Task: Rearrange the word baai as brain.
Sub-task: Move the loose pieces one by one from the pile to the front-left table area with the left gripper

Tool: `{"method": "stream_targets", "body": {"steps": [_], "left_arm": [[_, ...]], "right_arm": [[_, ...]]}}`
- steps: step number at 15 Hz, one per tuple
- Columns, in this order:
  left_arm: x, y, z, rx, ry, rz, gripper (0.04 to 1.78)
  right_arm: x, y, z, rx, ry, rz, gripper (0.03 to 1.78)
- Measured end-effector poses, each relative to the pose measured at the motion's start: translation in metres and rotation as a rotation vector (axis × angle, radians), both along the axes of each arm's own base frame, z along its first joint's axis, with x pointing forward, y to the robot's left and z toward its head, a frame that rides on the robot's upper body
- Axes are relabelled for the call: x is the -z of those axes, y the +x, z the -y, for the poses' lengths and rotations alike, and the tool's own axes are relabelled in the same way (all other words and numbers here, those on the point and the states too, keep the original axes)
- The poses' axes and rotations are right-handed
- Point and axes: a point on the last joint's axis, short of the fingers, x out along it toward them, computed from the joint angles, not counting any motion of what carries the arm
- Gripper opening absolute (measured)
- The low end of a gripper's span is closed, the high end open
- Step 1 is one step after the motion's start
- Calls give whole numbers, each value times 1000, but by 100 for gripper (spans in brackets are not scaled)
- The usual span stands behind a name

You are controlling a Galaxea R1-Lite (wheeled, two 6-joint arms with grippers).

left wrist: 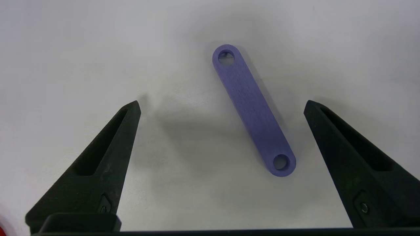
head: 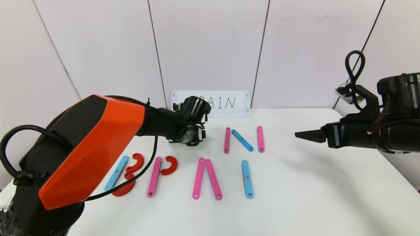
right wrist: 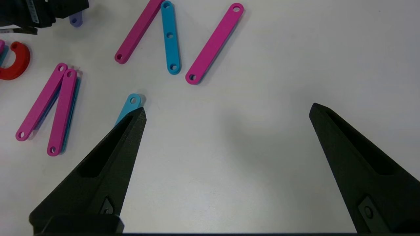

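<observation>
The front row of flat-piece letters holds a blue bar with two red curves, a pink bar with one red curve, two pink bars leaning together and a single blue bar. Behind them pink and blue bars form an N. My left gripper is open above the short purple bar, which lies flat on the table between its fingers, touching neither. That bar is hidden in the head view. My right gripper hangs open and empty over the right of the table.
The white handwritten card stands against the back wall, partly hidden by my left wrist. The right wrist view shows the N, the pink pair, a red curve and the purple bar's end.
</observation>
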Motion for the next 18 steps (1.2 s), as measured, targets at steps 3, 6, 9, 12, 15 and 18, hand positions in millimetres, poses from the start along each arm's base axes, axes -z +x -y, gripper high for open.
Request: {"method": "stream_targets", "body": {"steps": [3, 6, 9, 12, 15, 18], "left_arm": [[4, 2, 1, -21, -21, -2, 169], [6, 3, 2, -21, -21, -5, 140], [6, 2, 1, -21, -16, -13, 90], [7, 2, 1, -22, -16, -15, 42], [7, 2, 1, -25, -19, -18, 28], [3, -2, 1, -59, -59, -29, 28]], "right_arm": [[0, 0, 0, -1, 0, 0, 174], [0, 0, 0, 0, 0, 0, 174], [0, 0, 0, -1, 0, 0, 174], [0, 0, 0, 0, 0, 0, 174], [0, 0, 0, 0, 0, 0, 174], [0, 0, 0, 0, 0, 0, 174]]}}
